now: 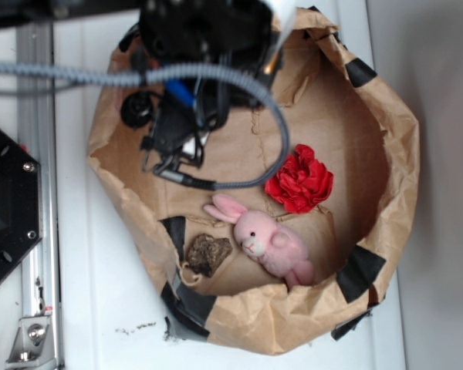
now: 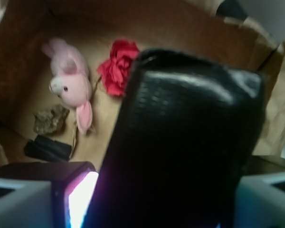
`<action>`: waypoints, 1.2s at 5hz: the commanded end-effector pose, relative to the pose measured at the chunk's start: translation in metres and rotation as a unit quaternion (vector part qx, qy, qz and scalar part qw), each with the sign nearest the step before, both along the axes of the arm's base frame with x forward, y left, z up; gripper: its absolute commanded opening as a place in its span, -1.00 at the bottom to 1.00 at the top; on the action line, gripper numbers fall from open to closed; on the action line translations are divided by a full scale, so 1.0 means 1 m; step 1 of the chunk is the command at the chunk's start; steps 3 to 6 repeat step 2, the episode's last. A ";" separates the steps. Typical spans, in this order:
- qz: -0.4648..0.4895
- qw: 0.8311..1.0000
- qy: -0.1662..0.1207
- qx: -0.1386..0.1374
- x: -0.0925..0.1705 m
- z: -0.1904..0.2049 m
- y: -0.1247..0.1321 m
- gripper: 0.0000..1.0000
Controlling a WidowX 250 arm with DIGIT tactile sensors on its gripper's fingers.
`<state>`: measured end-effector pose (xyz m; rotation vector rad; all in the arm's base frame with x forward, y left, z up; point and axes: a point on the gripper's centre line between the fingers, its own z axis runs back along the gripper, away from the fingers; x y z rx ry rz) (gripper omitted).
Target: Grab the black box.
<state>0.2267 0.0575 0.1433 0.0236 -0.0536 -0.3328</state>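
While the wrist view is filled by the black box (image 2: 190,142), its wrinkly glossy face rising close to the lens between the pale fingers (image 2: 19,202) at the bottom corners, the hand (image 2: 147,209) appears closed on it, with the box wedged between the two sides. From the exterior view the arm (image 1: 197,46) hangs over the far left part of the brown paper bag (image 1: 386,116), its grey cable (image 1: 270,116) looping down across the bag's floor; the box itself is hidden under the arm there, so the grip cannot be checked from that side. Inside the bag, the red paper ball (image 1: 299,179) lies right of centre, and the pink plush bunny (image 1: 266,240) lies just near of it, ears pointing left. Left of the bunny sits the brown lumpy rock-like piece (image 1: 208,253), close to a black tape patch (image 1: 174,231) on the bag's wall. The bag rests on a white table (image 1: 100,308), with a metal rail (image 1: 38,154) running along the left edge.
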 end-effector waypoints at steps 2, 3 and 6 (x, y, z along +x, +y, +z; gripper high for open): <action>0.057 0.997 0.046 -0.028 0.015 0.003 -0.021 -1.00; 0.057 0.997 0.046 -0.028 0.015 0.003 -0.021 -1.00; 0.057 0.997 0.046 -0.028 0.015 0.003 -0.021 -1.00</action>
